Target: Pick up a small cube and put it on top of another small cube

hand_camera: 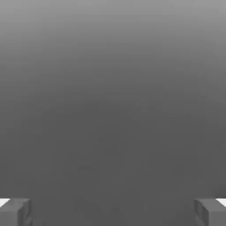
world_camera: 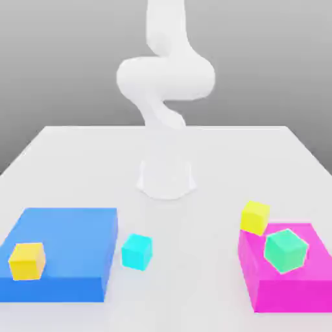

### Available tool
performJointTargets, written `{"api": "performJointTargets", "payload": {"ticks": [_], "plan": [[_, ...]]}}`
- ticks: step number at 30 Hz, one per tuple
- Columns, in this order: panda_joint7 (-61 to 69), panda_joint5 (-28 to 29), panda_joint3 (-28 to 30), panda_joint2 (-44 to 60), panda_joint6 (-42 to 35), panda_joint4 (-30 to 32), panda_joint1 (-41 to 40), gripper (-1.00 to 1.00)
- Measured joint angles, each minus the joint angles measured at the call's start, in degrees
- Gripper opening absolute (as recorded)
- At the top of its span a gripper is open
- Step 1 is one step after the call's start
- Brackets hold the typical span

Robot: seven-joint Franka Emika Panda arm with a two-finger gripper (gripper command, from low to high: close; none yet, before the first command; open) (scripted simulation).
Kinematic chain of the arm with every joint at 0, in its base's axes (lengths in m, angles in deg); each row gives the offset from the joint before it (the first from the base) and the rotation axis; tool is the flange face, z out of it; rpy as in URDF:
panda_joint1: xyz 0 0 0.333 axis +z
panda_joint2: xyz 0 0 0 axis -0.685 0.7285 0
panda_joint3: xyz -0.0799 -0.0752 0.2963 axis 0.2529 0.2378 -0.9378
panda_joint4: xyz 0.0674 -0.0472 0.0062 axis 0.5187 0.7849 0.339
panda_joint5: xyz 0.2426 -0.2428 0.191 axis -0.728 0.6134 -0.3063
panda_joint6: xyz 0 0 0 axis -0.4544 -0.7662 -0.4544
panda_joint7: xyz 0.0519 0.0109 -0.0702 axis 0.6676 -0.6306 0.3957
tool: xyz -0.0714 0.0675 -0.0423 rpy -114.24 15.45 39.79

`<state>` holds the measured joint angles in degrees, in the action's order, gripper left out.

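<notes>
The small cyan cube (world_camera: pixel 137 251) sits on the white table (world_camera: pixel 214 149), between a blue block and a magenta block near the front. My gripper (hand_camera: pixel 113 212) is open in the hand view: its two grey fingertips (hand_camera: pixel 15 212) stand far apart with nothing between them, facing a plain grey background. The white arm (world_camera: pixel 165 84) rises from its base at the table's middle, well behind the cyan cube.
A flat blue block (world_camera: pixel 71 240) on the exterior view's left carries a yellow cube (world_camera: pixel 27 260). On the right, a magenta block (world_camera: pixel 292 288) carries a green cube (world_camera: pixel 285 250), and another yellow cube (world_camera: pixel 255 217) sits at its far corner.
</notes>
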<state>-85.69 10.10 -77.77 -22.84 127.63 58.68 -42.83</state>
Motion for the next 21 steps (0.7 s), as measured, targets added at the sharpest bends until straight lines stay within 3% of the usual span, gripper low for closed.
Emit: {"api": "performJointTargets", "payload": {"ticks": [9,21], "plan": [[14.18,7.65,2.1,10.34,7.48,8.98,1.22,0.0],[36.3,13.17,10.08,23.66,17.6,20.79,2.58,0.0]]}}
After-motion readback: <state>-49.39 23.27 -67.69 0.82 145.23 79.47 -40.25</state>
